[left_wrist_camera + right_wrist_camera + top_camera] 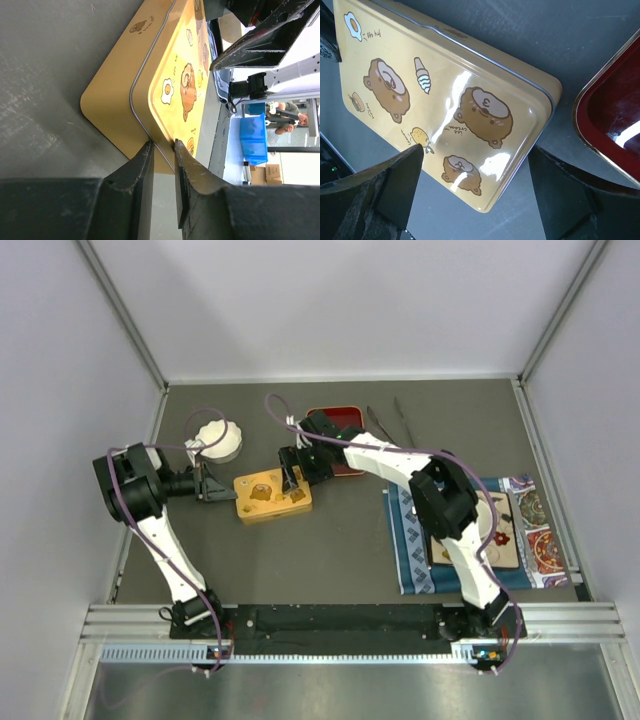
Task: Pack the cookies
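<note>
**Yellow tin lidded, cookies nowhere in sight**
The left gripper pinched the lid rim at one corner of the yellow tin, while the right gripper hung wide open astride the tin's other end. No cookies showed beside the tin, and its inside was hidden, so packing was either done or not yet begun. On the lid, "ice cream" was legible.
</note>
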You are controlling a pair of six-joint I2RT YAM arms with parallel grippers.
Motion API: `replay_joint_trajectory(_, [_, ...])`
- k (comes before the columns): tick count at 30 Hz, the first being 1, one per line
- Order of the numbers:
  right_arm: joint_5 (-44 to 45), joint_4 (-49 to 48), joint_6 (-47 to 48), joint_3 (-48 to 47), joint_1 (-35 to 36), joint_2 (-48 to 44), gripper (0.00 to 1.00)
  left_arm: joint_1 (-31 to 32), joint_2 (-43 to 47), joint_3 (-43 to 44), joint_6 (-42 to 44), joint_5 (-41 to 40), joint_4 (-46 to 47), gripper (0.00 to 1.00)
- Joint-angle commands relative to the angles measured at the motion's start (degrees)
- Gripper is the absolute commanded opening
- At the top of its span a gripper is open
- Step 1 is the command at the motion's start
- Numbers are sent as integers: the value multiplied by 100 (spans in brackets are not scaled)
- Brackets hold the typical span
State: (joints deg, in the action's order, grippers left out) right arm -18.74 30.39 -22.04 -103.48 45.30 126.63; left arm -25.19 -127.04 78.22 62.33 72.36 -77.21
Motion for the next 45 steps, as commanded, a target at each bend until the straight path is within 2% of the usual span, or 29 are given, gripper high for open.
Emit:
replay_joint_trajectory(1, [-411, -815, -54, 73, 76, -516, 84, 155, -31, -26, 184, 42, -1051, 0])
replay_joint_trajectory(7, [-692, -965, -186, 679, 172, -709, 79, 146, 13, -34, 201, -73, -1051, 0])
replay_joint_trajectory(11, [-789, -991, -151, 908, 242, -771, 72, 146, -31, 18, 184, -55, -1042, 0])
replay_joint_trajectory(16, [-982, -1044, -169, 1137, 269, -780, 63, 155, -5, -25, 253, -99, -1050, 9])
replay_joint_trajectory(19, [-1079, -1141, -195, 1303, 348, -841, 61, 137, 74, -105, 271, -195, -1016, 11])
replay_joint_trajectory(26, [-1053, -1273, -239, 1524, 436, -1078, 63, 49, 127, -61, 333, -310, -1068, 16])
replay_joint_trajectory(33, [-201, -1185, -151, 1568, 383, -1386, 75, -3, 162, 27, 289, -363, -1077, 22])
replay_joint_trajectory(45, [749, -807, 7, 1278, 146, -1457, 76, -12, 233, 71, 263, -415, -1077, 25])
